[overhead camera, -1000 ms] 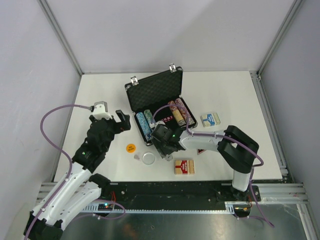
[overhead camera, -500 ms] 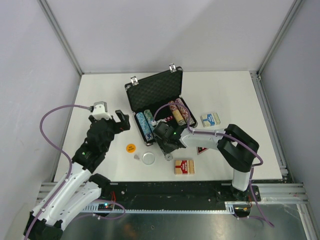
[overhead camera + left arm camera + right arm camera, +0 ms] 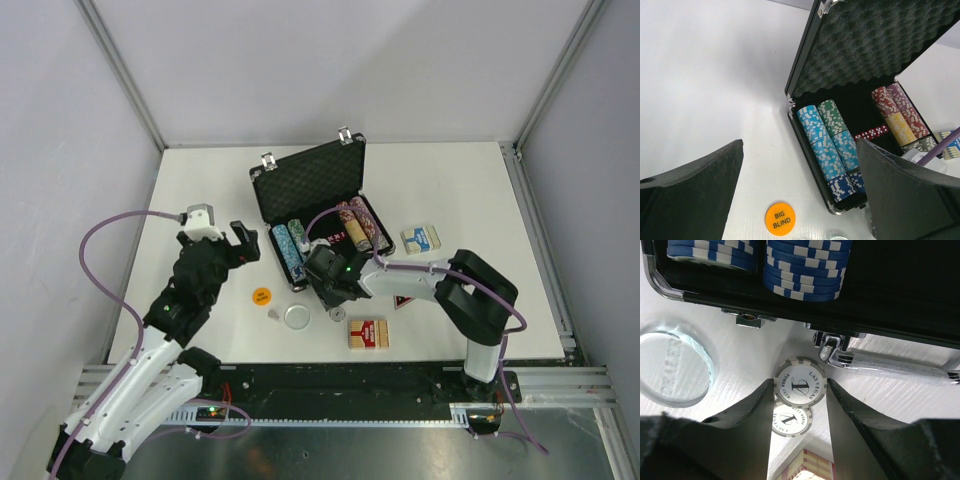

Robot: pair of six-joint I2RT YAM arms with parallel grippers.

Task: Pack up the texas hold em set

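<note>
- Pinching a round grey-and-white poker chip (image 3: 800, 385), our right gripper (image 3: 800, 392) has just narrowed onto it.
- It sits just near of the open black silver-trimmed briefcase (image 3: 310, 185), ready to load, we judge.
- Our left gripper (image 3: 799, 150) gapes empty, farther left.

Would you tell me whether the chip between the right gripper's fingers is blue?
No, the chip held in the right gripper is white with a grey-striped rim.

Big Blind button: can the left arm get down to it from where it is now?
Probably yes: the left gripper is open, and the Big Blind button lies alone on bare table beside the case, nothing between.
</note>
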